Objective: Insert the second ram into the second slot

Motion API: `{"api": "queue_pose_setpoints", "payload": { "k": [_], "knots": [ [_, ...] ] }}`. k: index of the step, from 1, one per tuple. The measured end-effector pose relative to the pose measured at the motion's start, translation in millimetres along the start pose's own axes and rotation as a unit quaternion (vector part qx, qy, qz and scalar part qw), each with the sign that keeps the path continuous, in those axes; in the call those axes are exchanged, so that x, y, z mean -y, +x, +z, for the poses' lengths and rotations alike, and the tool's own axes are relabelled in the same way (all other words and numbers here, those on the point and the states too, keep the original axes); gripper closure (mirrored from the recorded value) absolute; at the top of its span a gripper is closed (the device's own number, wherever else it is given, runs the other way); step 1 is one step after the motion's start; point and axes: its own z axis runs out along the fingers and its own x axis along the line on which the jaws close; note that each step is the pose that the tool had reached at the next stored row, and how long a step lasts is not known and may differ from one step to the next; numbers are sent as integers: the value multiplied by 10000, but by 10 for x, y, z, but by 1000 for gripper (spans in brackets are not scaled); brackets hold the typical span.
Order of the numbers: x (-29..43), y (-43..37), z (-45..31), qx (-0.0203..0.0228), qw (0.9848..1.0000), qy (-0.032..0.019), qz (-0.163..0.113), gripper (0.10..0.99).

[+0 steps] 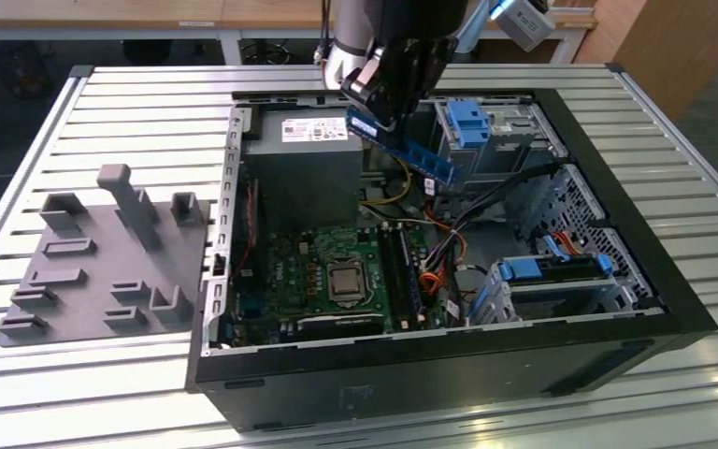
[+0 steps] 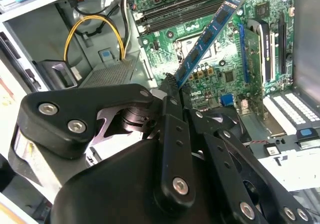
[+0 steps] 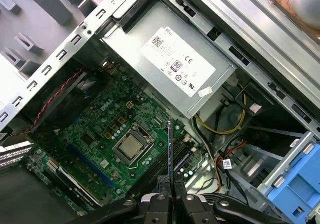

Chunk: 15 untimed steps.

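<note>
Item: second ram, gripped, above the open computer case (image 1: 658, 281).
Detail: Your hand (image 1: 381, 105) is clamped near the middle of the second ram (image 1: 419, 154). The stick hangs tilted in the upper middle of the exterior view, beside the power supply (image 1: 303, 154) and well apart from the motherboard (image 1: 322, 271) and its memory slots (image 1: 396, 271) near frame centre. The case stands on the slatted table (image 1: 122, 94).

Probably a robotics lab or workshop: an opened computer case (image 1: 396, 383) lies on a slatted aluminium tabletop (image 1: 147, 103) directly beneath the tool (image 1: 378, 112). A grey moulded fixture plate (image 1: 85, 271) sits on the same tabletop, off to the tool's side, and pale desks (image 1: 109, 19) stand beyond it.
</note>
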Motion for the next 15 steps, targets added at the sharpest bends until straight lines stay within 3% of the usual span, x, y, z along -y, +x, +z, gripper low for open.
{"api": "queue_pose_setpoints", "payload": {
  "k": [15],
  "knots": [
    [0, 0, 0, 11, 9985, 18, 552, 949]
  ]
}}
